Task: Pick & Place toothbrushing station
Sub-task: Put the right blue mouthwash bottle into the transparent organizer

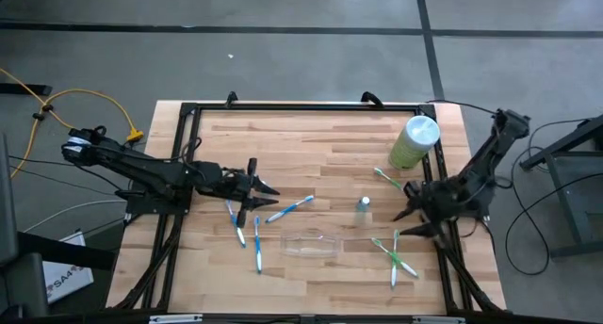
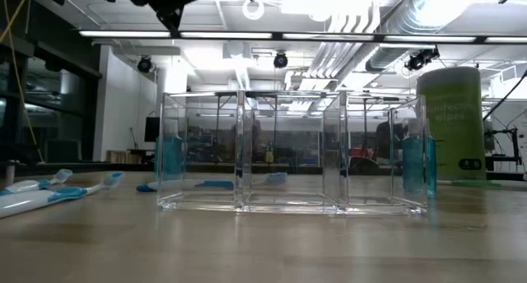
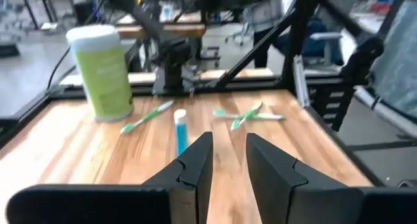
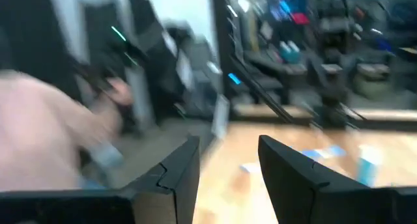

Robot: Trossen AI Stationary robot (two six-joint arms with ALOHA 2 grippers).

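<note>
The toothbrushing station (image 1: 311, 242) is a clear plastic tray standing on its base near the table's front middle. In the low view the station (image 2: 292, 151) shows several compartments with nothing in them. Blue toothbrushes (image 1: 290, 208) lie flat to its left, green toothbrushes (image 1: 396, 256) to its right. A small teal container (image 1: 364, 203) stands upright behind it. My left gripper (image 1: 259, 192) hovers open above the blue brushes, pointing toward the table's right. Its own view shows the gripper (image 3: 228, 152) holding nothing. My right gripper (image 1: 403, 216) is raised at the right, open (image 4: 228, 155) and holding nothing.
A tall pale-green cylinder with a white top (image 1: 415, 140) stands at the far right corner. Another green toothbrush (image 1: 386, 178) lies just in front of it. Bare wood stretches across the table's far middle. A black frame (image 1: 301, 107) runs along the table's edges.
</note>
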